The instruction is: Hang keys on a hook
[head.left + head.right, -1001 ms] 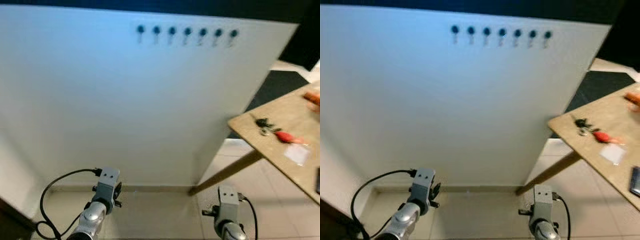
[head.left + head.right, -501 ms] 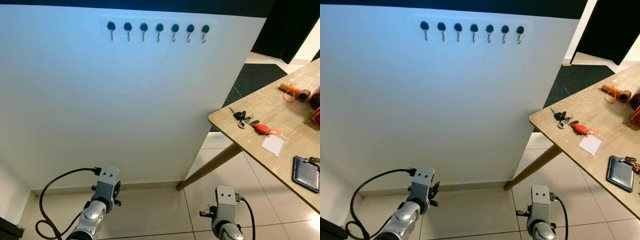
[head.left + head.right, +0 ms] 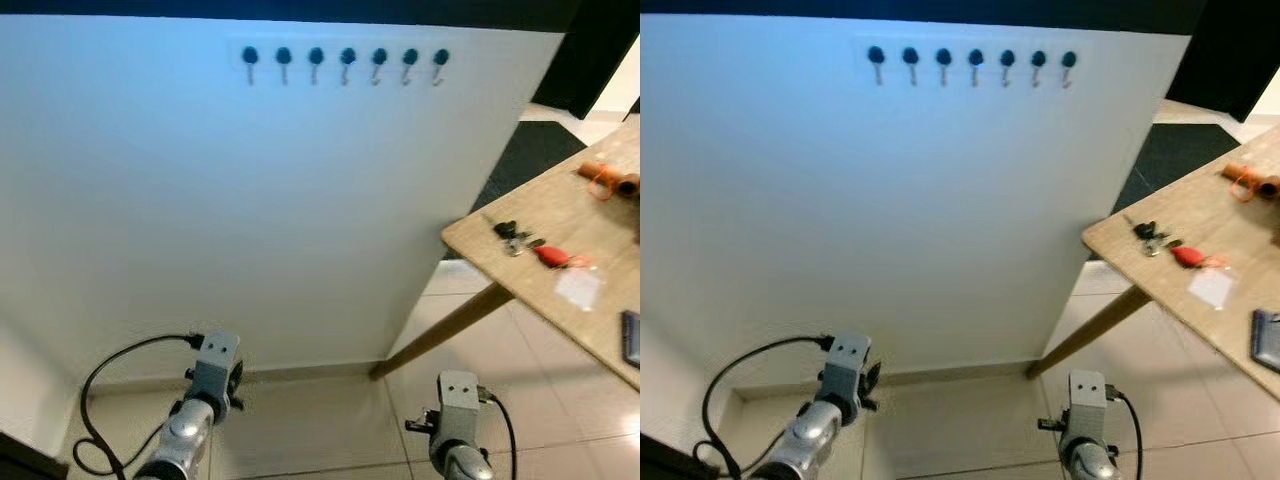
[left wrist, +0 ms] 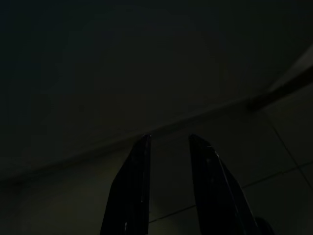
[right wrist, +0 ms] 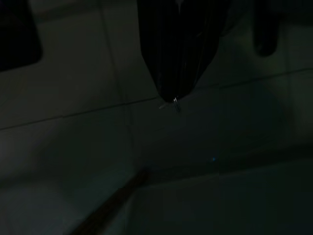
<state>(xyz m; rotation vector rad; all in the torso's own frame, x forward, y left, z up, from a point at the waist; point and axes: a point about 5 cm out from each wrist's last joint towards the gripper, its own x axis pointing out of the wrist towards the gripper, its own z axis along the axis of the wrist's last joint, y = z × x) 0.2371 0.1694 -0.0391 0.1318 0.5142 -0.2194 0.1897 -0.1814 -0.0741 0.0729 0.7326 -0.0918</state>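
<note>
A row of several dark-headed hooks (image 3: pixel 345 60) runs along the top of the white wall panel (image 3: pixel 250 210). A bunch of keys (image 3: pixel 516 236) with a red fob (image 3: pixel 552 257) lies near the corner of the wooden table (image 3: pixel 480 245) at the right. Both silver arms hang low over the floor, the left arm (image 3: pixel 208 385) and the right arm (image 3: pixel 456 415), far from the keys. In the dark left wrist view my left gripper (image 4: pixel 169 138) is open and empty above floor tiles. In the right wrist view my right gripper (image 5: pixel 174 99) is shut, with nothing seen in it.
The table also carries a clear plastic sleeve (image 3: pixel 580 287), an orange roll (image 3: pixel 610 180) and a dark wallet (image 3: pixel 1266 338). One slanted table leg (image 3: pixel 440 330) reaches the tiled floor. A dark mat (image 3: pixel 525 155) lies behind. A black cable (image 3: pixel 110 385) loops by the left arm.
The whole picture has shifted to the right since half a second ago, so the camera has turned. Both arms hang as before and the keys stay on the table.
</note>
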